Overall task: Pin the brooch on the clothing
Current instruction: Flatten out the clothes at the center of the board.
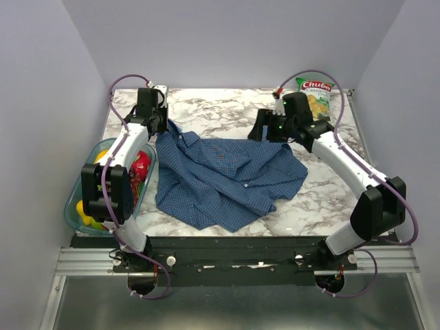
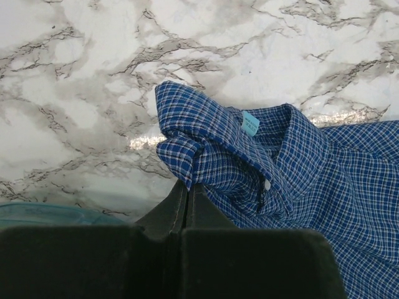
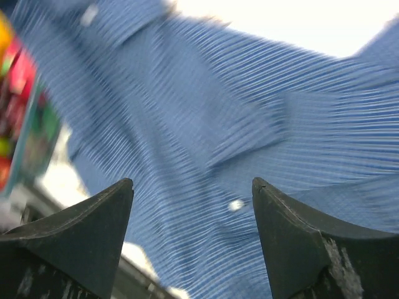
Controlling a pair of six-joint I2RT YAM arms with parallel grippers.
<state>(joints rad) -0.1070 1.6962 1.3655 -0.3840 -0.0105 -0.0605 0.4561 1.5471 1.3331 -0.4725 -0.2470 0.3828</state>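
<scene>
The clothing, a blue checked shirt, lies crumpled in the middle of the marble table. My left gripper is at the shirt's far left corner. In the left wrist view it is shut, with the folded collar pinched at its fingertips and the light-blue neck label just beyond. My right gripper hovers over the shirt's far right edge. Seen from the right wrist, it stands open above blurred blue fabric, with a white button and nothing else between the fingers. The brooch is out of view.
A clear bin of colourful items stands at the table's left edge, next to the left arm; the right wrist view shows it as a blur. A green chips bag lies at the back right corner, behind the right arm.
</scene>
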